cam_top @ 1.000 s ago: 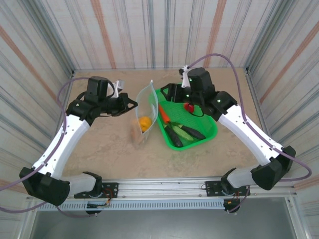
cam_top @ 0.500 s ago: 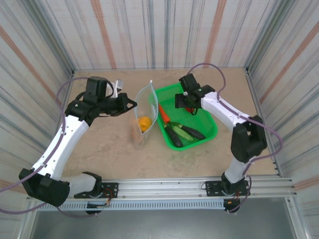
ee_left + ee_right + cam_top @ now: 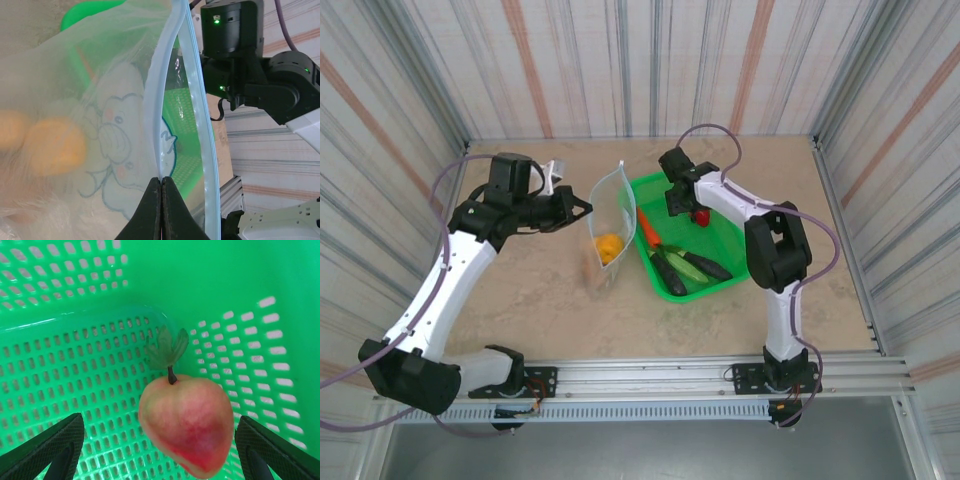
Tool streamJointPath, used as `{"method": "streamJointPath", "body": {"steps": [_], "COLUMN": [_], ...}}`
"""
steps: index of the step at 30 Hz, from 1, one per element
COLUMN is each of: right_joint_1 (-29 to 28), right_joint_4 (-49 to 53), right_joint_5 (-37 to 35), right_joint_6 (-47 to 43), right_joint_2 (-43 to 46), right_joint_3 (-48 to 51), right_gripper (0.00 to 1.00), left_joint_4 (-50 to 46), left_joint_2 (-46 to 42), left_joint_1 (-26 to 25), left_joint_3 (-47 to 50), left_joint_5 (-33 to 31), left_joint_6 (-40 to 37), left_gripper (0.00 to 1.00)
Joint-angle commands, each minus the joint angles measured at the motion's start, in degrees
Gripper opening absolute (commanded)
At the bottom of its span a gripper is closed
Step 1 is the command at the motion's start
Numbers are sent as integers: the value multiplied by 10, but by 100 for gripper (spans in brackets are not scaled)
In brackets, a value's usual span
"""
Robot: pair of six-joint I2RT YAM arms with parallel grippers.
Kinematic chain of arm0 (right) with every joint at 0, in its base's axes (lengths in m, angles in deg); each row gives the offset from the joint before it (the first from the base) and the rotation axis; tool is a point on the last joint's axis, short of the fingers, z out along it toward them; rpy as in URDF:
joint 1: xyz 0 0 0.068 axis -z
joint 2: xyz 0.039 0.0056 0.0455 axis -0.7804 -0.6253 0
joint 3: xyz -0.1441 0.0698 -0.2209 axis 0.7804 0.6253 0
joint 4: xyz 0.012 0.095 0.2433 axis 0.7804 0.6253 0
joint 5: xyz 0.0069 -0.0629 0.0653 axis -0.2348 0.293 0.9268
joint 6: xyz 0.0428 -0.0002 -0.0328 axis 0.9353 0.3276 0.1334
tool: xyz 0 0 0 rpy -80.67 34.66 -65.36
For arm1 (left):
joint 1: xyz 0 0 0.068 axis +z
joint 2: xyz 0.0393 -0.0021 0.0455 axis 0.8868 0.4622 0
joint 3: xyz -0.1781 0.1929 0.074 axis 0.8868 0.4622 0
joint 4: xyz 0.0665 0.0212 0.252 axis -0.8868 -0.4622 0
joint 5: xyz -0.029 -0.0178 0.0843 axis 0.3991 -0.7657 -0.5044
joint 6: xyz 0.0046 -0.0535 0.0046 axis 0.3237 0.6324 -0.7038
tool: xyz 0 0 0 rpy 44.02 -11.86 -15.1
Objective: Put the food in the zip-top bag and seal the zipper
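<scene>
A green basket (image 3: pixel 738 250) with lots of little holes sits on the pale table (image 3: pixel 520 300), and striped walls (image 3: pixel 620 60) stand around it.

I'm seeing the orange fruits (image 3: pixel 52 145) blurring behind the plastic of the zip-top bag (image 3: pixel 115 100), and the fingers (image 3: pixel 45 450) of the left gripper are running off the bottom edge.

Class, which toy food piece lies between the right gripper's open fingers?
The red toy strawberry with a green leaf, in the green mesh basket; the orange carrot and green cucumber lie farther off.
</scene>
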Motion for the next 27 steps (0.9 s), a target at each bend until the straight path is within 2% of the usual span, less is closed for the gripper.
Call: {"method": "streamJointPath", "body": {"steps": [1,9,15,20,27], "right_joint_1": [0,4,8,9,9], "right_joint_4": [26,11,7,-4,-3], "right_joint_5": [-21,19,43,59,116], "right_joint_6": [-15,-14,-4,8,42], "right_joint_2": [-28,-56,-51,19,168], "right_joint_3": [-18,-18,-17,2,36], "right_gripper": [82,77,65,55,52], "left_joint_4": [-7,-5,-5,-7,-3], "left_joint_2": [-6,5,10,14,15], "left_joint_1": [6,11,11,11,10], "left_joint_3": [7,-2,-7,-8,-3], "left_joint_5": [13,20,26,24,28], "left_joint_6": [-17,-20,-17,-13,0], "left_gripper": [0,0,0,0,0]}}
